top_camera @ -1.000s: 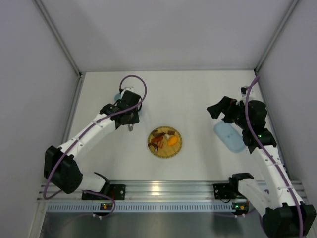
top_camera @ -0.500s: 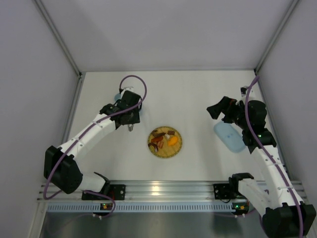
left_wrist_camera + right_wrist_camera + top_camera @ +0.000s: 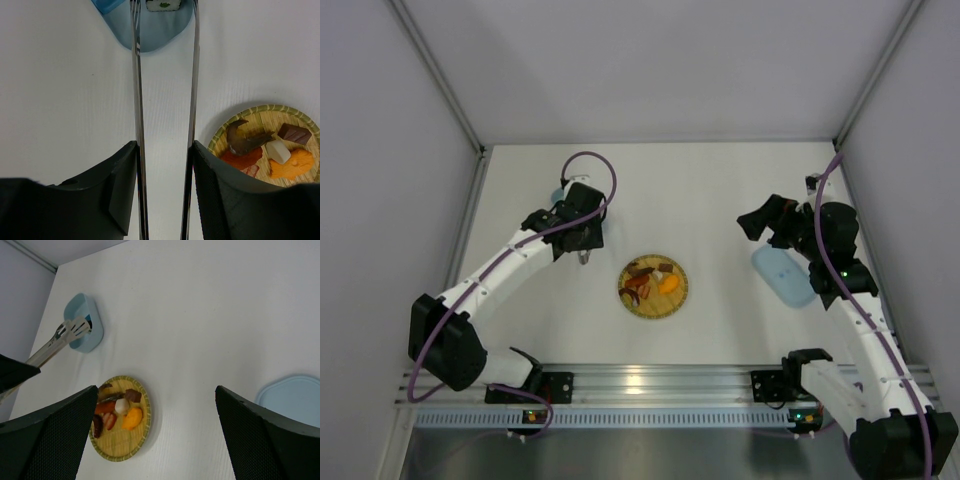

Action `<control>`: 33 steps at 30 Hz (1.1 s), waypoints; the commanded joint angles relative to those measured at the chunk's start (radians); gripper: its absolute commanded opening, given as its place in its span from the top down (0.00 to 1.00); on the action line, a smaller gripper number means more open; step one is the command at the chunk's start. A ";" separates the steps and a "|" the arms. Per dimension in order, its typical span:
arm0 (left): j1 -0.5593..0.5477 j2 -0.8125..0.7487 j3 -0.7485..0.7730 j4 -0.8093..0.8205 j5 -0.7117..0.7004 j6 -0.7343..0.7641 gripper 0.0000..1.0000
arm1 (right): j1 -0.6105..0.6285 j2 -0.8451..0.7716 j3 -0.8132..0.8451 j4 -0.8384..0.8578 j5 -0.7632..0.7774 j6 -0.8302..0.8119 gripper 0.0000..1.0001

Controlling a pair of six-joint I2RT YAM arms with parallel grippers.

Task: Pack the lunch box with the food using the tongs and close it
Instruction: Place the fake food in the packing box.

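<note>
My left gripper (image 3: 164, 150) is shut on the silver tongs (image 3: 137, 100), one black finger against each arm. The tong tips reach over the light-blue lunch box (image 3: 155, 35) at the top of the left wrist view. A white cube with green dots (image 3: 161, 5) lies in the box between the spread tips. More food (image 3: 295, 162) sits on the round woven plate (image 3: 260, 110): orange, red, brown and white pieces. From above, the left arm covers most of the lunch box (image 3: 558, 194). My right gripper (image 3: 156, 390) is open, high over the table, with the lid (image 3: 295, 395) beside it.
The plate (image 3: 653, 286) lies mid-table between both arms. The flat blue lid (image 3: 782, 276) rests on the table under the right arm. Grey walls close in the back, left and right of the white table, and a metal rail (image 3: 650, 380) runs along the near edge.
</note>
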 commanded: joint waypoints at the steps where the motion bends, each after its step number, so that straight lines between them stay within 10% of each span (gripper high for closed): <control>1: 0.005 -0.027 0.010 0.053 -0.010 0.013 0.49 | -0.017 0.004 0.029 0.070 -0.014 -0.010 0.01; 22: -0.005 -0.092 0.099 -0.013 0.123 0.059 0.55 | -0.017 -0.002 0.031 0.064 -0.006 -0.012 0.00; 33: -0.287 -0.135 0.093 -0.109 0.145 0.037 0.56 | -0.015 -0.010 0.032 0.053 0.000 -0.014 0.00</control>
